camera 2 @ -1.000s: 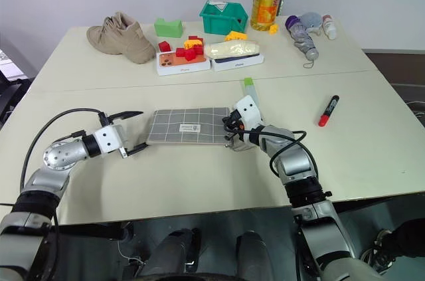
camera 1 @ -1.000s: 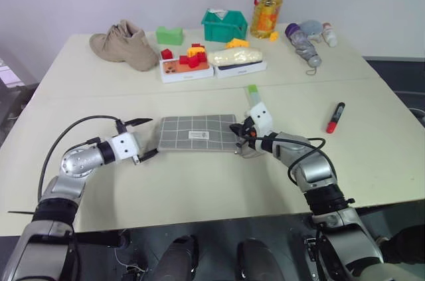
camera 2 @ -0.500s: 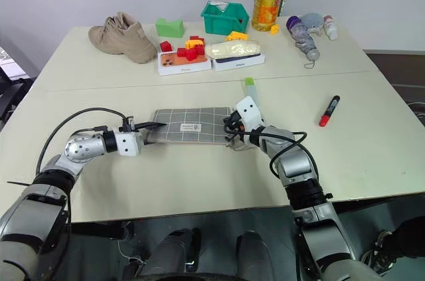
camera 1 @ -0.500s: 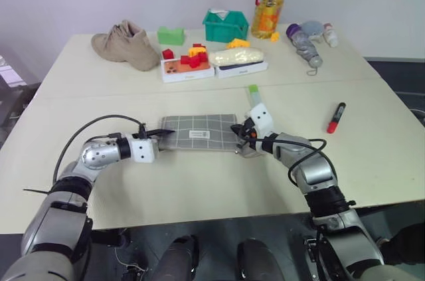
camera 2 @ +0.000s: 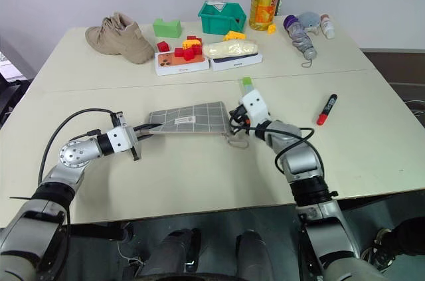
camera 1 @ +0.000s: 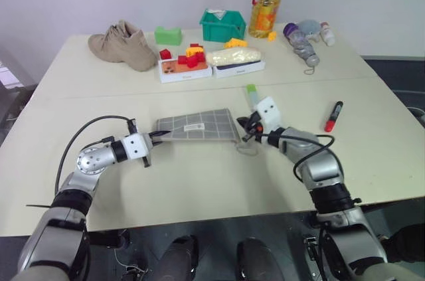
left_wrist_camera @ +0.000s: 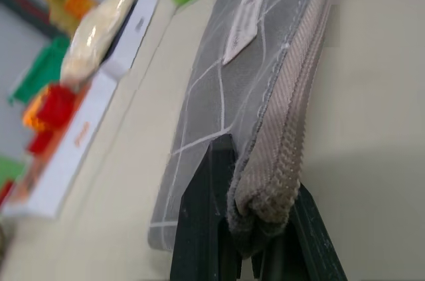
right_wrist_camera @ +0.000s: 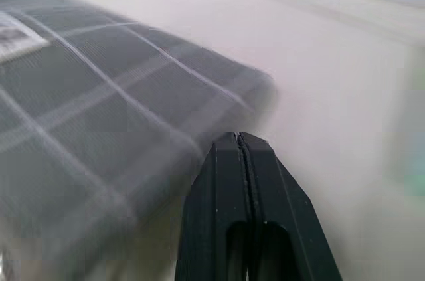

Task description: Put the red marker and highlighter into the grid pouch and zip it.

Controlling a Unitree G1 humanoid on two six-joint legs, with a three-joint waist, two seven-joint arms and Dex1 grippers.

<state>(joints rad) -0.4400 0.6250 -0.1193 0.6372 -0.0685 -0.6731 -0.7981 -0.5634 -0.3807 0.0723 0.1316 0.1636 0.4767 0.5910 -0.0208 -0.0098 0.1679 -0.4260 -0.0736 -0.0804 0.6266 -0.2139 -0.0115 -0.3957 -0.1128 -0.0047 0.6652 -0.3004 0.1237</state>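
I see the big pale table (camera 1: 199, 181) in front of me, and my two arms reach out over it toward the middle. My left arm bends at the elbow and stretches low across the table, with the left gripper (camera 1: 157, 136) pointing in toward the right. Its two black fingers (left_wrist_camera: 202, 228) are squeezed tight on the near corner of the grid pouch (camera 1: 199, 125), right at the zipper edge. The pouch is lifted and tilted, so it does not lie flat, and its small white label faces up. My right arm comes in from the other side, bent, with the right gripper (camera 1: 244, 128) pointing left at the other end of the pouch. In the right wrist view its fingers (right_wrist_camera: 226, 181) are pressed together with nothing I can see between them, and the pouch edge sits just beside the tips. From the head views I cannot tell if that gripper has the beige zipper tab. The red marker (camera 1: 334, 116) lies flat on the table, well off to the right of my right arm. The highlighter (camera 1: 252, 93) lies just behind the right gripper, with its green cap pointing away from me. Both pens are outside the pouch.
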